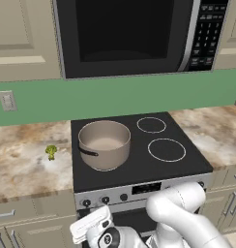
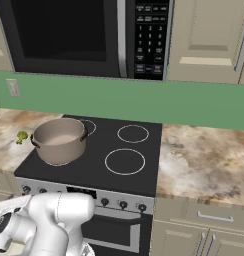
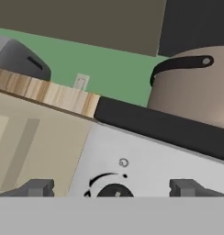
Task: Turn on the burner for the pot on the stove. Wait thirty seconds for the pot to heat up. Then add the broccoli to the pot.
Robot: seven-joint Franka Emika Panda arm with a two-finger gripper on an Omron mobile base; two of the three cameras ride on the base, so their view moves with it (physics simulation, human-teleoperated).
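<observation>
A: One range to log first. Stove [image 1: 139, 160] sits between two stretches of marbled counter [image 1: 23, 164], black glass top facing up, silver knob panel facing the robot. Microwave [image 1: 125, 34] hangs above it.

B: Pot?

A: Pot [image 1: 104, 144] stands upright on the front-left ring of the stove, mouth up. Its dark loop handles [image 1: 88, 152] lie roughly along a line running from the left front to the right rear in the left base view. Inside looks bare.

B: Broccoli?

A: Broccoli [image 1: 51, 152] is on the counter left of the stove, near the pot but apart from it. Crown up, pale stem down, so its long axis looks about vertical. Too small to say more.

B: Pincer?

A: Gripper [image 3: 113, 187] is low in front of the panel, jaws spread wide, nothing between them. In the hand view a black knob [image 3: 114, 190] sits between the two tips; contact cannot be told. That view is rolled, so the panel edge runs slanted.
</observation>
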